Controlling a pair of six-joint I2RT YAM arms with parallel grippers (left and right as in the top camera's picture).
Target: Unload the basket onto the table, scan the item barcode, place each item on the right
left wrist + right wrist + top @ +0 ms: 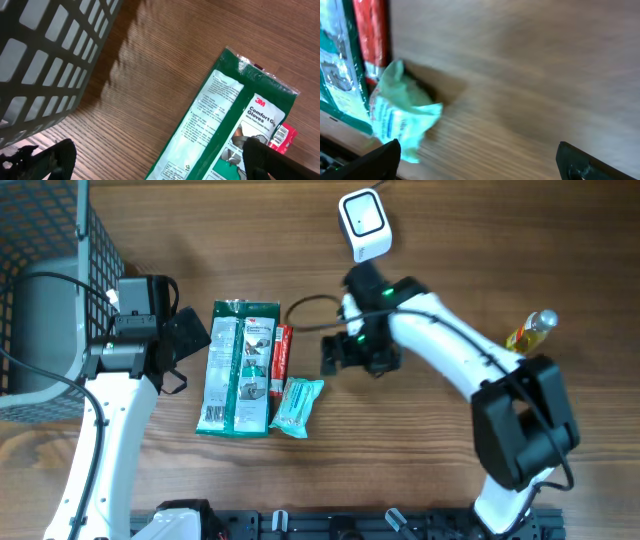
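My right fingers (333, 353) stand wide and empty beside the teal packet (298, 406), which lies on the worktop (430, 470) against the gloves pack (238, 367), well short of the scanner (363, 225). I keep my left fingers (188, 345) wide too, parked aside, likely to leave room.

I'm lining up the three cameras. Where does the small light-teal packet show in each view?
Overhead: the teal packet lies just below centre, by the green gloves pack's lower right corner.
Left wrist: not in it; the green gloves pack fills the right side.
Right wrist: lower left, crumpled, beside the pack's edge.
Shared landmark: the green gloves pack.
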